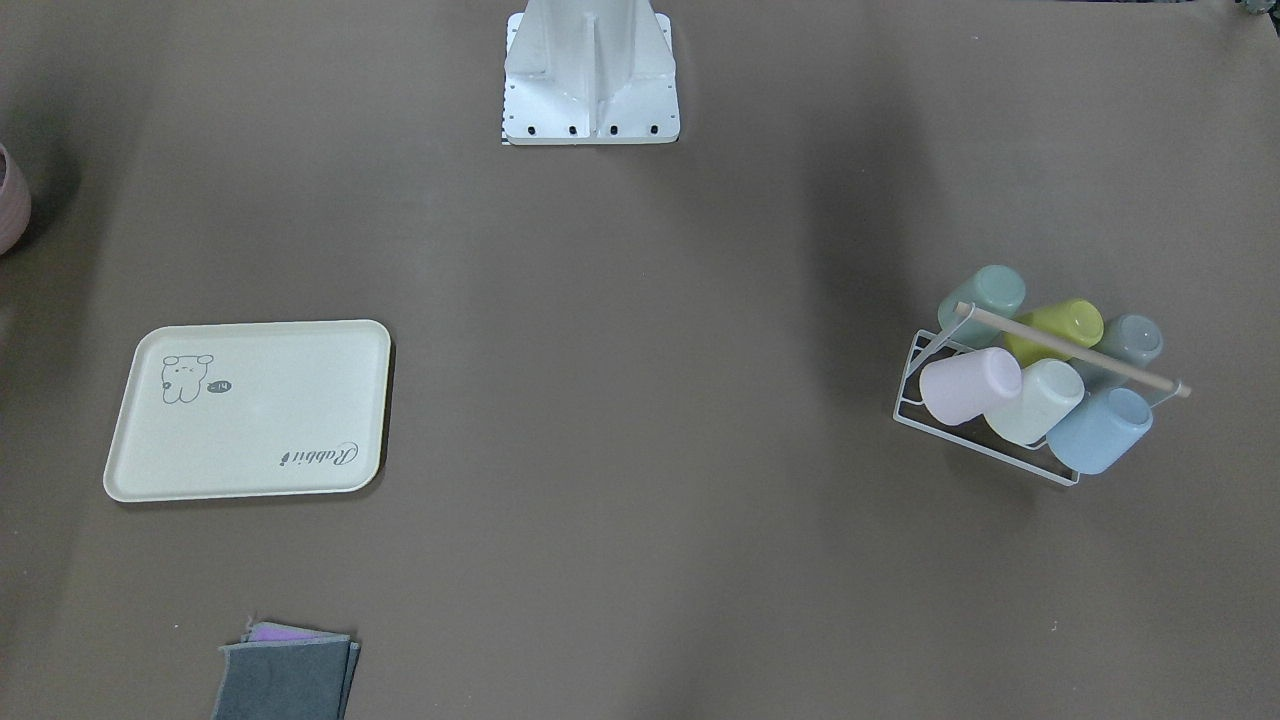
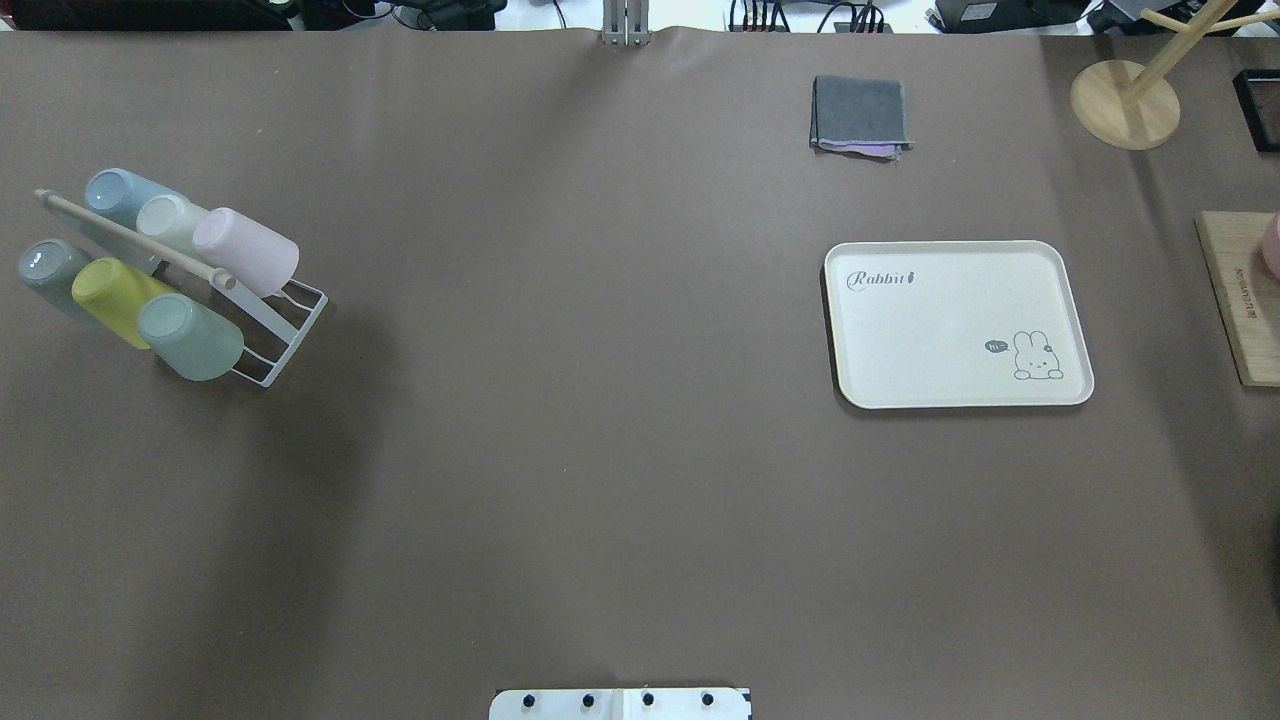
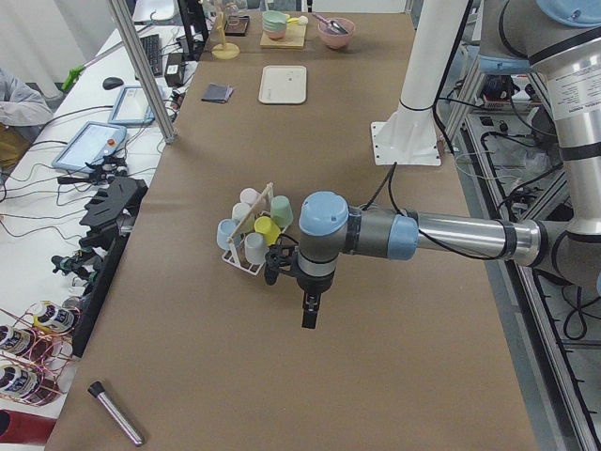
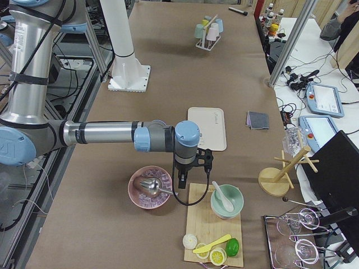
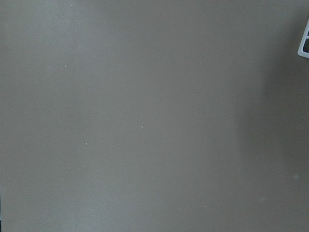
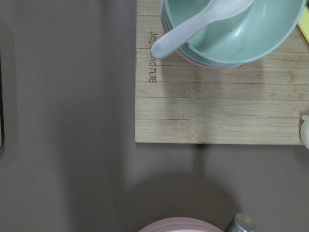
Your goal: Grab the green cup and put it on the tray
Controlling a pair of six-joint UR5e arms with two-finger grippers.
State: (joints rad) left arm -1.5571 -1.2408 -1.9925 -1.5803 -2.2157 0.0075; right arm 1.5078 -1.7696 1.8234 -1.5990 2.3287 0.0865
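The green cup (image 2: 190, 335), pale mint, lies tilted on a white wire rack (image 2: 290, 330) with several other cups, at the end of the row nearest the robot. It also shows in the front view (image 1: 985, 293) and the left view (image 3: 282, 209). The cream tray (image 2: 950, 330) lies flat and empty on the other side of the table (image 1: 250, 430). My left gripper (image 3: 310, 319) hangs over bare table just short of the rack. My right gripper (image 4: 181, 184) hangs between a pink bowl and a wooden board. I cannot tell whether either is open or shut.
A lime cup (image 2: 115, 300) and a grey-blue cup (image 2: 45, 270) lie beside the green one. A folded grey cloth (image 2: 860, 112) lies beyond the tray. A wooden board (image 6: 217, 111) carries a mint bowl with spoon (image 6: 231, 29). A pink bowl (image 4: 150, 188) stands beside it.
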